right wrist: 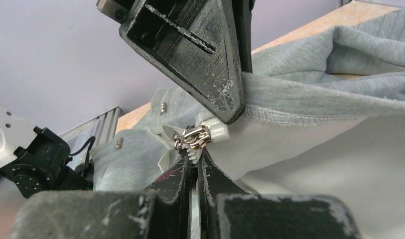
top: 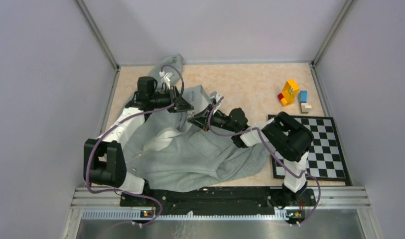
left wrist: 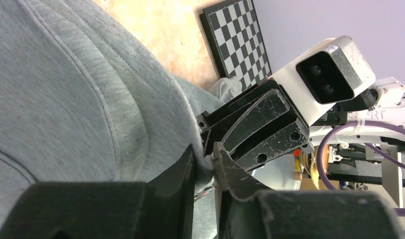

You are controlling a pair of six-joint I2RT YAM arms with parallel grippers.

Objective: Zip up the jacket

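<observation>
1. Beige speckled tabletop [top: 250, 82], plain grey walls around it.
2. Grey fleece jacket [top: 190, 159]: rumpled, left-centre on the tabletop between both arms, white lining showing.
3. Zipper pull [right wrist: 192, 138]: metal, pinched in the closed right hand [right wrist: 194, 159].
4. Left hand [left wrist: 204, 165]: closed on the jacket's stitched edge, just beside the pull.
5. Handling, as judged: hold that edge taut against the pull and draw straight along the zip line, never sideways.
6. Views: only the right wrist shows the pull. The left wrist shows the fabric pinch. The top view adds a chessboard [top: 320, 149] and toy blocks [top: 290, 93], well apart at right.
</observation>
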